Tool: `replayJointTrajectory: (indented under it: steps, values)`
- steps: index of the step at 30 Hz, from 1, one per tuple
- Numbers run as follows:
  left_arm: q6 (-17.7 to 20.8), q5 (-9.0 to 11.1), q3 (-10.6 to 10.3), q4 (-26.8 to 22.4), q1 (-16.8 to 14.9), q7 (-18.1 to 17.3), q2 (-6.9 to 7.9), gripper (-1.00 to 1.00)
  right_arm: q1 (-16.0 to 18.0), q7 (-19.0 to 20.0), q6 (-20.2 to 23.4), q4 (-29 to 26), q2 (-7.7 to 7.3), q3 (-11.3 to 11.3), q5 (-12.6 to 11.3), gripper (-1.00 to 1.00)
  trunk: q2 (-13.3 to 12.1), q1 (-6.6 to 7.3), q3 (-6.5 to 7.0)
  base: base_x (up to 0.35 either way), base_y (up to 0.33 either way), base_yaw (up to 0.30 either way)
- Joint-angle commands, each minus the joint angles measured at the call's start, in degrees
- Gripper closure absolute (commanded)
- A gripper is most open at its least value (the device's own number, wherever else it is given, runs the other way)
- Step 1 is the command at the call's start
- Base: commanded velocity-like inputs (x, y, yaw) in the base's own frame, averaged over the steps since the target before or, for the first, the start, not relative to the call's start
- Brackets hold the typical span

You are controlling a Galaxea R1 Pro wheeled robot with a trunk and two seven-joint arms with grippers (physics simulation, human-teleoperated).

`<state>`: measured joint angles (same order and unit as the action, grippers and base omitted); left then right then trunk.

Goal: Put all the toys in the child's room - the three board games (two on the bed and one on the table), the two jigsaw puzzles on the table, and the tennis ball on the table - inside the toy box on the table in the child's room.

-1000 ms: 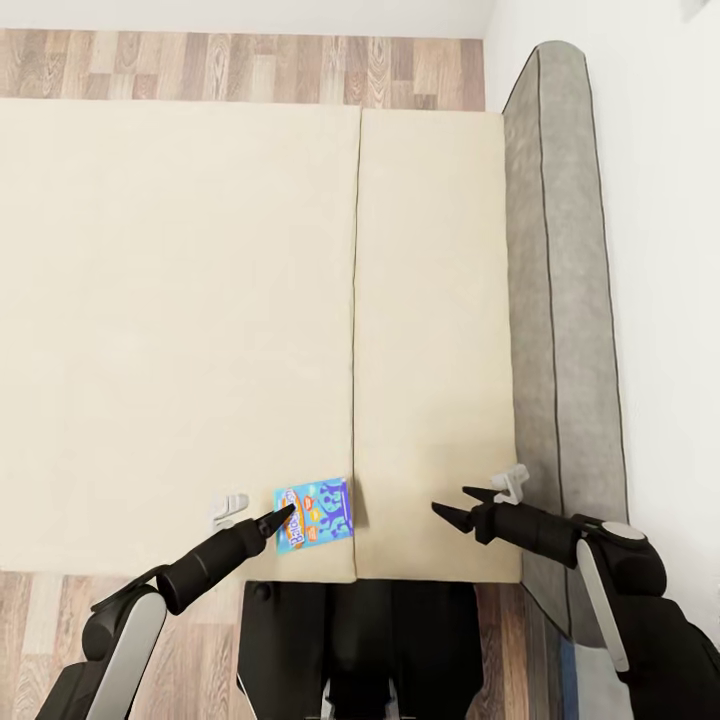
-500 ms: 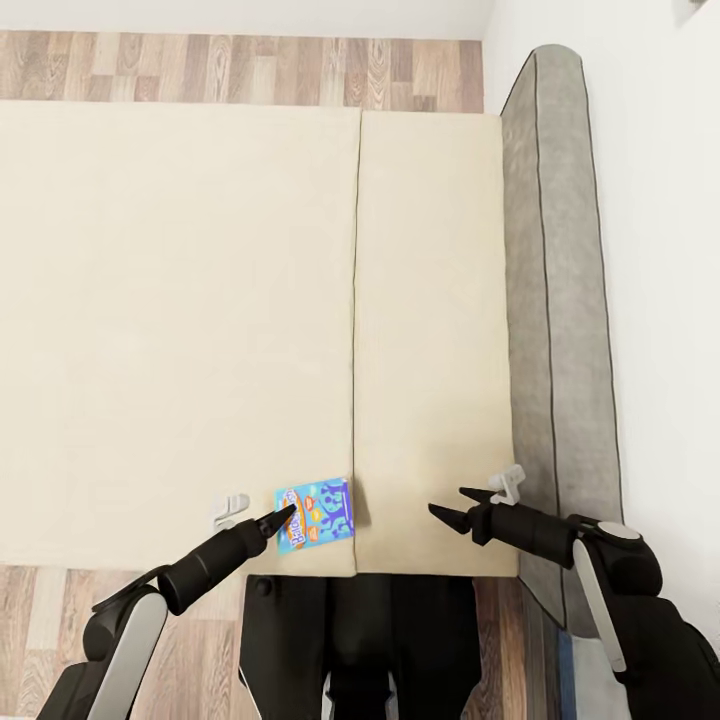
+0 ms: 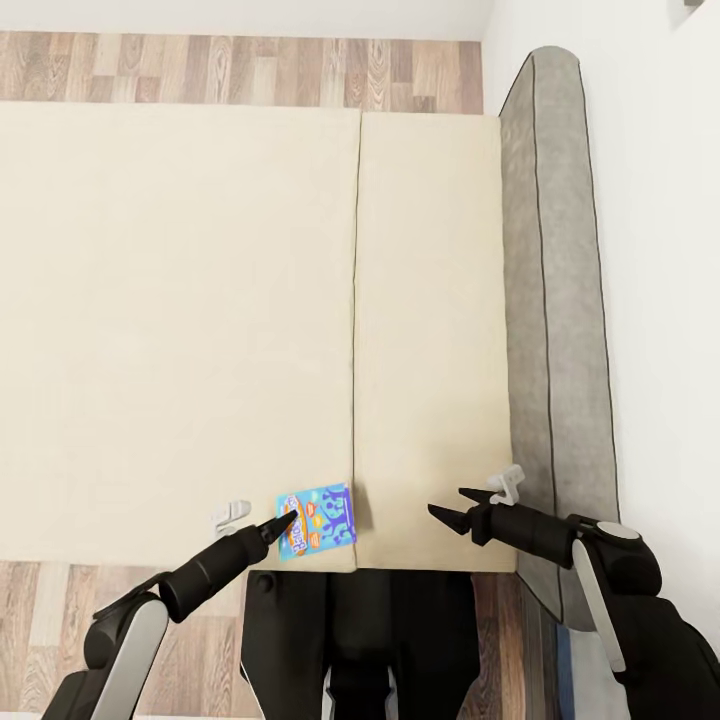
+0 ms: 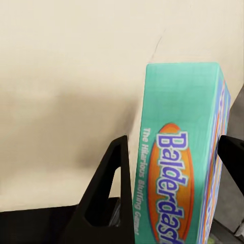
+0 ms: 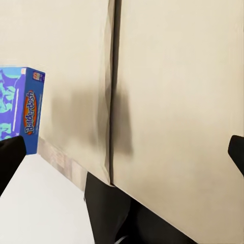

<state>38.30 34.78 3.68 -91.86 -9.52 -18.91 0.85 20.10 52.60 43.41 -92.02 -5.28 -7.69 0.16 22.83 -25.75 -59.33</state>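
A small blue board game [image 3: 320, 519], titled Balderdash, hangs just above the near edge of the bed [image 3: 180, 300]. My left gripper [image 3: 285, 521] is shut on it from the left side. In the left wrist view the teal end of the board game [image 4: 180, 168] sits between the two black fingers [image 4: 109, 188], tilted over the beige mattress. My right gripper [image 3: 447, 502] hovers open over the near right part of the bed with nothing in it. In the right wrist view the board game [image 5: 20, 109] shows at the mattress edge.
A grey headboard [image 3: 555, 300] runs along the bed's right side against a white wall [image 3: 670, 250]. Wood-plank floor [image 3: 250, 65] lies beyond the bed and by my base [image 3: 60, 600]. A seam [image 3: 355, 300] splits the mattress.
The view has slid back a little, so the bed's near edge sits higher in the picture. The blue board game has kept its place by my left gripper and is now closer to that edge.
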Motion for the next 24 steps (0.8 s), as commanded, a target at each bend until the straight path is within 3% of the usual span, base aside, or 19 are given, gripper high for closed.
replayJointTrajectory:
  steps: [1, 24]
  values:
    - [0.46, 0.32, 0.09, -0.04, -0.01, -0.07, -0.01, 1.00, 0.02, 0.24, 0.40, -0.04, 0.01, -0.06, 0.02, -1.00, 0.09, -0.04, -0.05, 0.000, 0.000, 0.000]
    - [0.49, 0.38, -1.44, -0.13, 0.54, -0.82, -0.75, 1.00, 0.02, 0.17, 0.44, 0.00, 0.01, 0.06, -0.03, -1.00, 0.09, -0.04, 0.08, 0.000, 0.000, 0.000]
